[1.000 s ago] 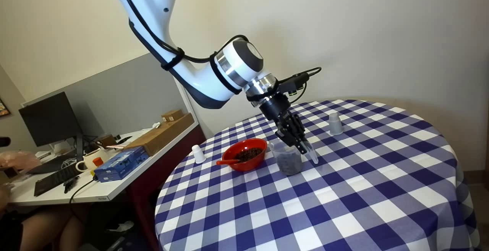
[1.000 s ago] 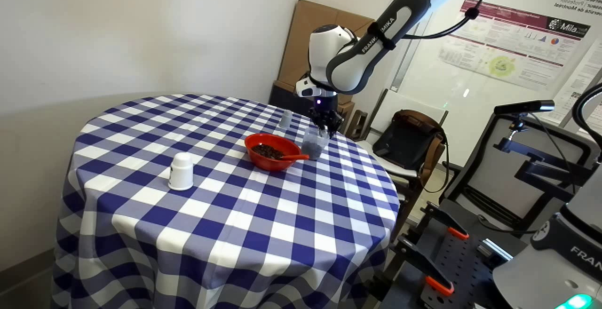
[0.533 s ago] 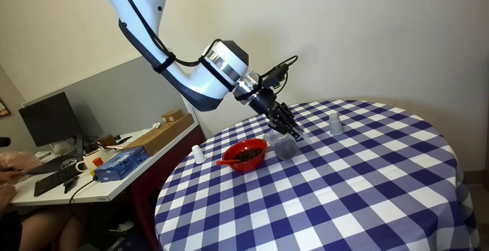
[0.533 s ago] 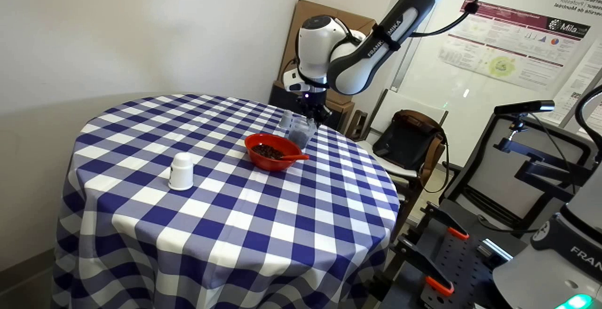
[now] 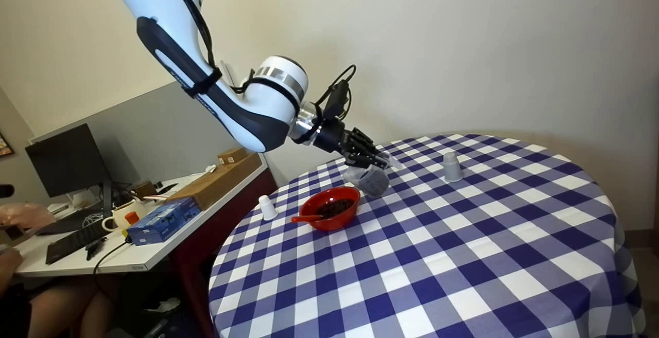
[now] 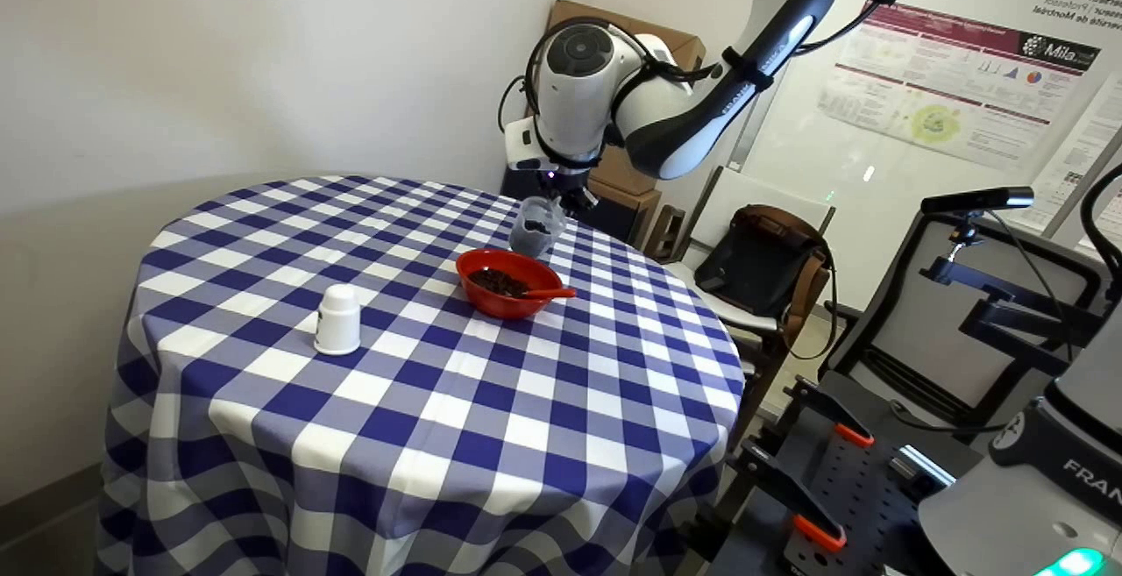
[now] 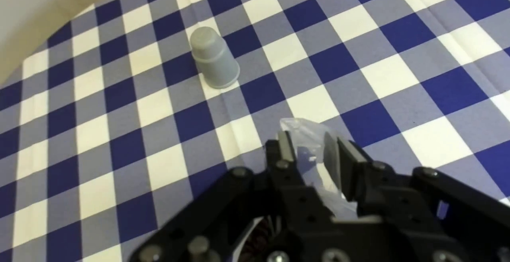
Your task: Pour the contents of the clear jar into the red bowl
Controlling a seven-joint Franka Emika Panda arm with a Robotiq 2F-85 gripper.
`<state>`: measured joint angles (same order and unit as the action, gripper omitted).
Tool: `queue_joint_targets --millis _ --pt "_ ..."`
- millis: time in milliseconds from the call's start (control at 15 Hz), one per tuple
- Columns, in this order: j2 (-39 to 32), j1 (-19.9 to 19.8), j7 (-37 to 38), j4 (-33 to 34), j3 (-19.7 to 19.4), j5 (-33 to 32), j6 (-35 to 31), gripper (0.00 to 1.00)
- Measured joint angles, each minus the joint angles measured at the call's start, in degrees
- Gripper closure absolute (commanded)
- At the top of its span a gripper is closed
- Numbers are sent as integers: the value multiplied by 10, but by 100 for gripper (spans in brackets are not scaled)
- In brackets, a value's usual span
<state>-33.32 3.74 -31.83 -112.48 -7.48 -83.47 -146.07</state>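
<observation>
The clear jar (image 5: 373, 181) is held in the air just behind and beside the red bowl (image 5: 328, 223), tilted with its mouth towards the bowl. Dark contents show inside the jar (image 6: 533, 236) in an exterior view. The red bowl (image 6: 507, 305) stands upright, with dark brown bits and a red spoon in it. My gripper (image 5: 384, 161) is shut on the jar's clear handle, which shows between the fingers (image 7: 312, 150) in the wrist view. The jar's body is mostly hidden behind the gripper there. I see nothing falling from the jar.
A grey cup (image 5: 452, 167) stands upside down; it also shows in the wrist view (image 7: 215, 58). A white upside-down cup (image 5: 267, 208) stands on the bowl's far side from the jar. The checked cloth (image 6: 421, 436) covers the round table. A desk (image 5: 128, 255) stands beside it.
The gripper has lifted the jar off the table and carried it towards the back of the bowl. The jar has gone from upright to clearly tilted. The bowl has not moved.
</observation>
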Motion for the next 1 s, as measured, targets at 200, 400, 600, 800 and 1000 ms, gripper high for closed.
queue_joint_targets --millis 200,400,600,800,1000 --pt "19 11 110 -18 19 -114 24 90" --pt "38 22 227 -41 42 -237 77 91" --pt "51 26 306 -69 69 -318 147 91" --pt "55 28 347 -99 91 -362 217 91" --pt "55 28 371 -128 106 -398 277 91"
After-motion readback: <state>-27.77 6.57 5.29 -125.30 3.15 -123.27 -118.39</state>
